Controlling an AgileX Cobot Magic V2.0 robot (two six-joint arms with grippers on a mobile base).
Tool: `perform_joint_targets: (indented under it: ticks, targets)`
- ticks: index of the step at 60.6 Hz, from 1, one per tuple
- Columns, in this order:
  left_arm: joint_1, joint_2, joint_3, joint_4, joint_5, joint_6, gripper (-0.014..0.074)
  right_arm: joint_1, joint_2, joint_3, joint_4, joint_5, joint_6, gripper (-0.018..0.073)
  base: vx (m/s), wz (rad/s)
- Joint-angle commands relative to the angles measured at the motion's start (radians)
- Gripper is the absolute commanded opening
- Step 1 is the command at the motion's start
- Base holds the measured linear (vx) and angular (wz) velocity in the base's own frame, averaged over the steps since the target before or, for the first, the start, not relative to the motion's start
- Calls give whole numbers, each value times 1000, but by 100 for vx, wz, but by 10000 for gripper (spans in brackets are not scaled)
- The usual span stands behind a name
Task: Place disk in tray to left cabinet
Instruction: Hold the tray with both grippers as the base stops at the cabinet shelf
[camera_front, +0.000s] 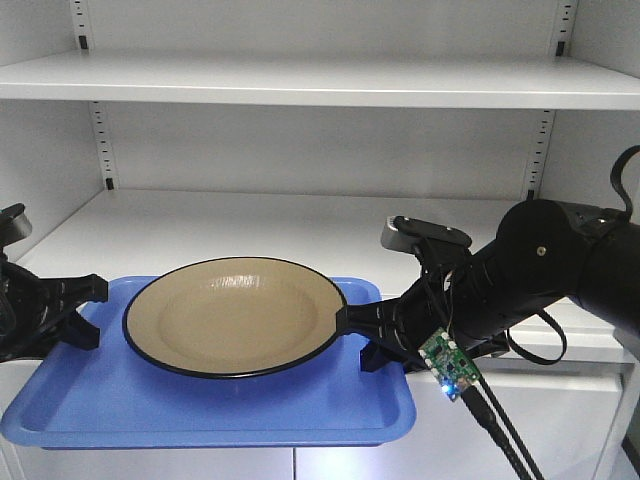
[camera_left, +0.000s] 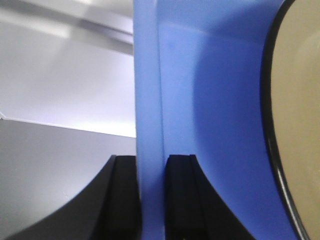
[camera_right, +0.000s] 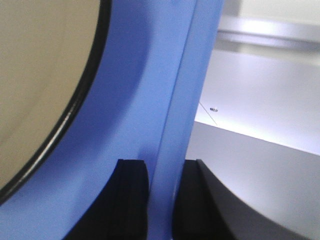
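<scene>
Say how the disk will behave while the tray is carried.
The disk looks glossy and lies loose on the smooth tray, so it may slide if tilted. Shallow and wide, it is unlikely to tip. It looks rigid, possibly breakable.

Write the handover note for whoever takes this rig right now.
Grip: the left end effector is shut on the left rim of the tray; the right end effector is shut on its right rim.
Things: the disk lies in the tray, held in front of the lower shelf of the left cabinet.
Done: disk in tray, tray gripped on both sides.
Left: set the tray on the shelf, release, withdraw.
</scene>
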Motion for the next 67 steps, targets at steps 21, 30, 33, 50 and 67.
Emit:
perform_joint_targets:
  ticks: [21,30,33,50,67]
  targets:
    - [-22,-48,-43,-125,-54,-11,-1,20,-56,-41,87,-81,-32,-6,16,-5]
    - [-22,-48,-43,-125,-54,-11,-1,20,-56,-41,87,-81,-32,-6,16,-6]
    - [-22,-48,-43,-125,-54,-11,-1,20,-56,-41,87,-81,-32,-6,16,-7]
    - [-22,-48,-43,-125,-54,-11,-1,20,-56,-41,87,-81,-32,-6,14,-6]
    - [-22,-48,-43,-125,-54,-11,-1,20,-56,-41,87,-81,-32,-6,10,-6]
